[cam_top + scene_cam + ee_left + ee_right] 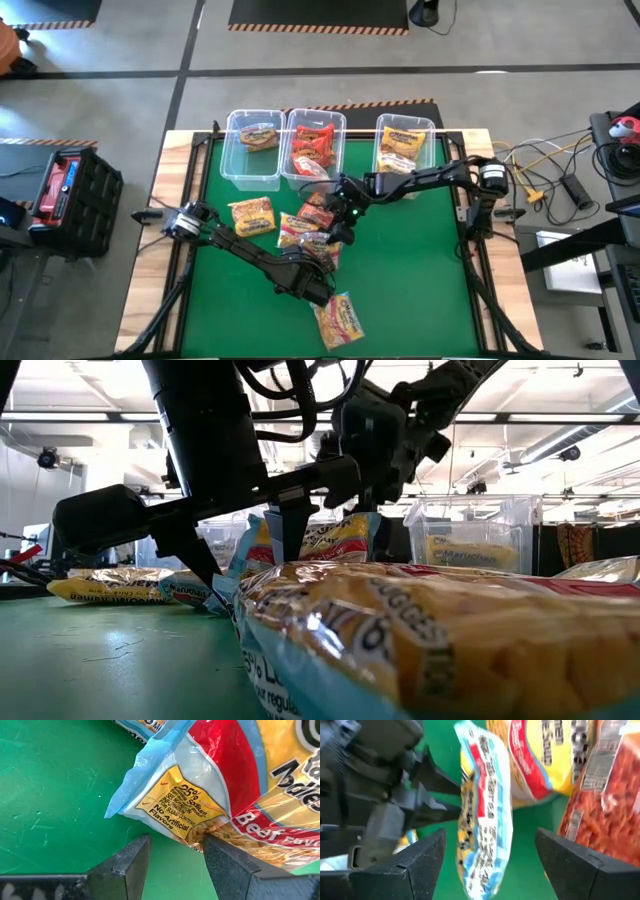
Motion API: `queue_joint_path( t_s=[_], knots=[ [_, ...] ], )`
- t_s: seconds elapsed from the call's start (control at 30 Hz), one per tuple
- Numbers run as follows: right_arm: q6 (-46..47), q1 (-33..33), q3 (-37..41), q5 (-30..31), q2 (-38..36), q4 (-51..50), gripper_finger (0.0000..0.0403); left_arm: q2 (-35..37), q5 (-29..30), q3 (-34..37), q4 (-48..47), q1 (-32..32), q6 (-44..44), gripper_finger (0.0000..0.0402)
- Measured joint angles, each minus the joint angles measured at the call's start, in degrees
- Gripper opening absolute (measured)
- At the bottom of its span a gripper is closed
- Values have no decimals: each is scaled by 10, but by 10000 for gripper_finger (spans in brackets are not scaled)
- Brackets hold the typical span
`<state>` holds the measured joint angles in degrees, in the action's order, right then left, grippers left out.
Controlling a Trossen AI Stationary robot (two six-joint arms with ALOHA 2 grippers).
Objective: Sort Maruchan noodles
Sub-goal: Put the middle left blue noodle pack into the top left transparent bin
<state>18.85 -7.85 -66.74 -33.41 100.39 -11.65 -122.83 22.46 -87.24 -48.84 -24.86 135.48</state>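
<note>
Green table, yellow-red noodle packets (pale-blue edges), clear bins

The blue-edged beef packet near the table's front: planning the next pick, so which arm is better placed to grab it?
Probably left. The left hand sits open at the beef packet, its corner between the fingers. The right hand hangs over the middle pile.

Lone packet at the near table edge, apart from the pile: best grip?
The lone packet lies flat and diagonal, clear of the pile. Probably come straight down with the left gripper, the closest, and pinch across its short width or its crimped end seam.
</note>
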Motion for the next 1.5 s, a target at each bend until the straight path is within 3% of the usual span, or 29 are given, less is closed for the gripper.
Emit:
queue_joint_path(
  t_s=[0.2, 0.53, 1.27, 1.5],
  knots=[
    [1, 10, 2, -39, 17, -4, 299, 0, -1, 0, 0, -1, 0, 170],
    [1, 29, 2, -31, 38, 5, 286, 0, -1, 0, 0, 0, 0, 170],
    [-8, 28, 2, -15, 38, 26, 123, 0, 24, -6, 6, -1, -59, 170],
    [-3, 28, 2, -15, 38, 26, 96, 7, 31, -6, 10, -2, -43, 170]
  ],
)
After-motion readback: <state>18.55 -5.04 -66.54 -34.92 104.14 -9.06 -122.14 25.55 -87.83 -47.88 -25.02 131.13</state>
